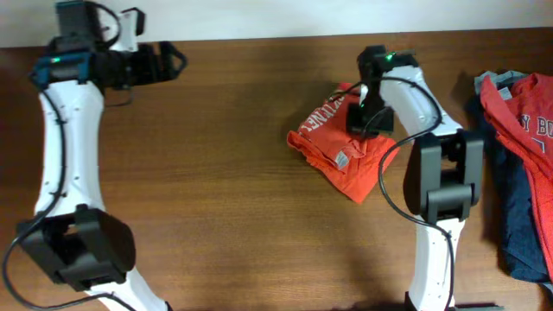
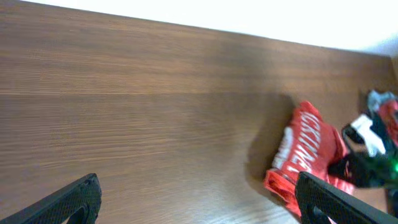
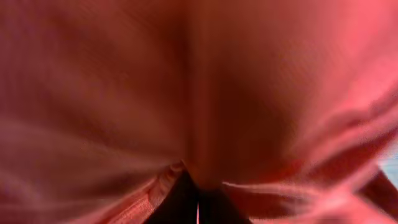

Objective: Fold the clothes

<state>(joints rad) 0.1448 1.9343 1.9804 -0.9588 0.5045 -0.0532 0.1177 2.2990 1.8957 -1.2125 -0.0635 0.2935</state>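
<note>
Wooden table [image 1: 225, 173]: right tool [image 1: 368, 117] pressed onto bunched orange-red T-shirt [image 1: 341, 157].

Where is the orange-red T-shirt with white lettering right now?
Overhead, the bunched orange-red cotton T-shirt lies right of centre on the wooden table, beneath the right arm's pincer, with the red-and-navy clothes pile further right.

L arm [image 1: 65, 138] stretched fwd, L claw [image 1: 169, 60] spread wide, R arm [image 1: 439, 177] bent, R claw [image 1: 366, 119] pointing down, jaws hidden

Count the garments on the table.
4: an orange T-shirt mid-table; a red shirt, a navy one and a grey one piled at right. More may hide beneath.
</note>
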